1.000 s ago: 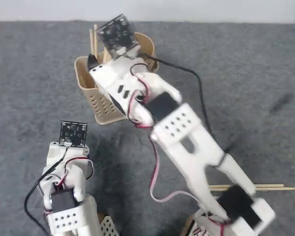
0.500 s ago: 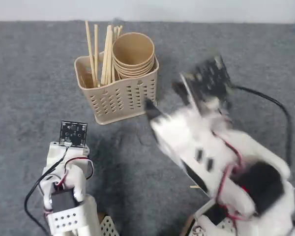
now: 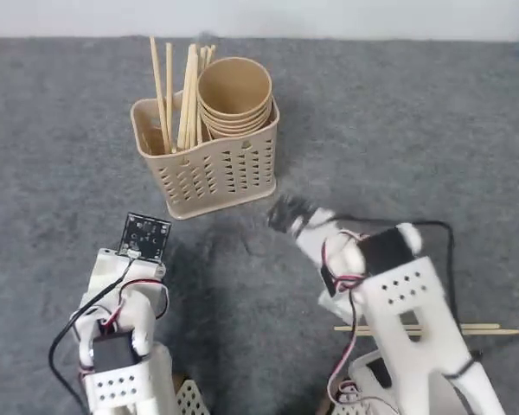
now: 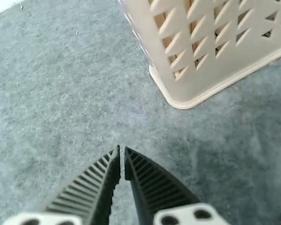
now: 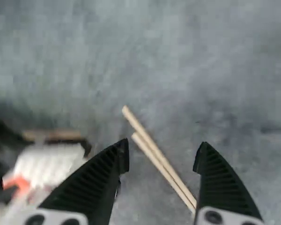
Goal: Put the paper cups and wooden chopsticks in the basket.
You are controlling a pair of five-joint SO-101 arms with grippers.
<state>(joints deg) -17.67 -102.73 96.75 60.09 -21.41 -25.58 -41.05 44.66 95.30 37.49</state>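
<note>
- Tabletop [image 3: 432, 130], a grey felt-like surface, leaves thin sticks little clearance. The pick probably calls for the fingertips to come right down to the fabric before they close.
- Basket [image 3: 212, 177], beige and perforated, stands upright toward the far side, well apart from the sticks that lie loose. The carry will likely need a high lift to clear its rim.
- Right hand [image 5: 164, 146] is spread wide and holds nothing, poised over the fabric. The step in hand looks like grasping the loose pair. It would do best to close across both sticks at once, square to their length and nearer their middle than their tip, so they neither split nor swing.
- Left hand [image 4: 122, 152] is pressed together and empty, low over the fabric near a corner of the basket.
- Paper cups [image 3: 233, 91] sit nested in one stack at one end of the basket.
- Wooden chopsticks [image 3: 186, 91] stand on end in the basket beside the cups.
- Loose pair [image 5: 154, 157] lies flat with the two sticks side by side and touching, near the right arm's base. It runs slantwise through the gap between the spread fingers and is not yet touched.
</note>
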